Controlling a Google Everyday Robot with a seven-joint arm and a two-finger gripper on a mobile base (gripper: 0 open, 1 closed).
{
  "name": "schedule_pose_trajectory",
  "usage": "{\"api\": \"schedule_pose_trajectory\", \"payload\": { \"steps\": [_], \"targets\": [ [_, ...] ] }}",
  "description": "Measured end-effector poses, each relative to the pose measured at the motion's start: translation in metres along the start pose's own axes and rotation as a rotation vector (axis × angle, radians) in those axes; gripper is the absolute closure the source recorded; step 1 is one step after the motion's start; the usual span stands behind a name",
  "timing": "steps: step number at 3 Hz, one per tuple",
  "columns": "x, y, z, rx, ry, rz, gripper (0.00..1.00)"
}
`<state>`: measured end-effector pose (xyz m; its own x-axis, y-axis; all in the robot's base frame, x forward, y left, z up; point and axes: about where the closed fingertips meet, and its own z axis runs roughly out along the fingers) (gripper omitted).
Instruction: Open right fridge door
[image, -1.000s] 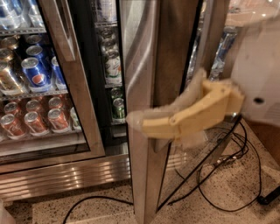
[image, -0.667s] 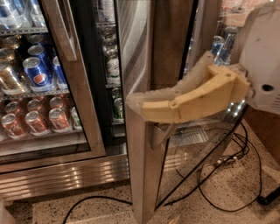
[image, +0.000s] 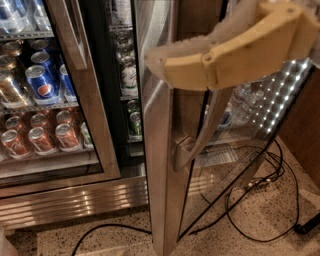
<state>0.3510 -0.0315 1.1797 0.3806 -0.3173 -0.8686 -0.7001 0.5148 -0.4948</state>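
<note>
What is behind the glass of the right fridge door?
Behind the right fridge door: bottles, a light strip, floor cables. The gripper, across its upper part, hides what lies higher.

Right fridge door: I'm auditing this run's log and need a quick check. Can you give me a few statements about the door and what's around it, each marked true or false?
1. The right fridge door is swung open, with its steel edge facing the camera. True.
2. The end effector is down near the floor. False: it is high in the view, at the upper part of the door's bar handle.
3. Blue Pepsi cans sit behind the left door. True.
4. No cables lie on the floor. False: black cables trail across it, behind and beside the open door.
</note>
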Motion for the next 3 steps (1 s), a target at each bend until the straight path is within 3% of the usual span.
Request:
{"api": "schedule_pose_trajectory", "payload": {
  "steps": [3],
  "targets": [
    [0.0000, 0.0000, 0.0000, 0.000, 0.000, 0.000, 0.00]
  ]
}}
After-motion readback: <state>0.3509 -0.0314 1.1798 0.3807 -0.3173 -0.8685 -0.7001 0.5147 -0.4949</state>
